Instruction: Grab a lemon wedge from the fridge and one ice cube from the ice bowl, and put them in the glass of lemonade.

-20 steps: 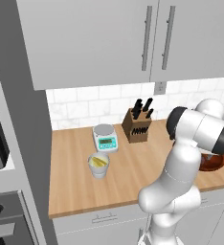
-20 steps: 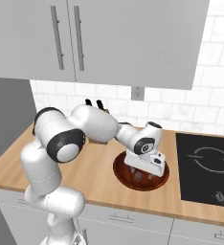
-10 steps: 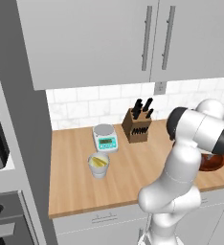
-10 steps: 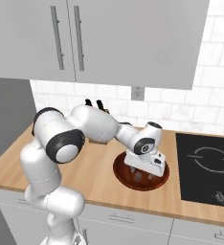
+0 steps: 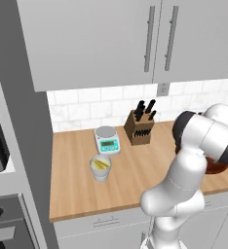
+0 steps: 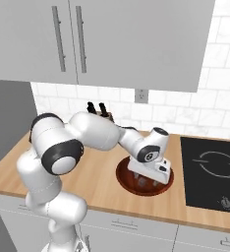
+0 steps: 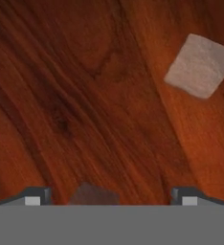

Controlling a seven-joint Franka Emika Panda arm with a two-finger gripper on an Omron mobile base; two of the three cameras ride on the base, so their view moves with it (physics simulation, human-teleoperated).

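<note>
Here the arm bends down, gripper plunged into the ice bowl, jaws spread wide beside an ice cube.

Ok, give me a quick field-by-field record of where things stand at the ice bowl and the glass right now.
gripper: open, down inside the ice bowl, jaws spread wide, nothing gripped yet
ice bowl: dark reddish-brown, on the wooden counter beside the cooktop
ice cubes: one pale cube lies off to one side ahead of the fingers; a second, darker one sits low between the fingertips
glass of lemonade: on the counter in front of the kitchen scale, with something yellow in it
knife block: against the tiled wall
</note>
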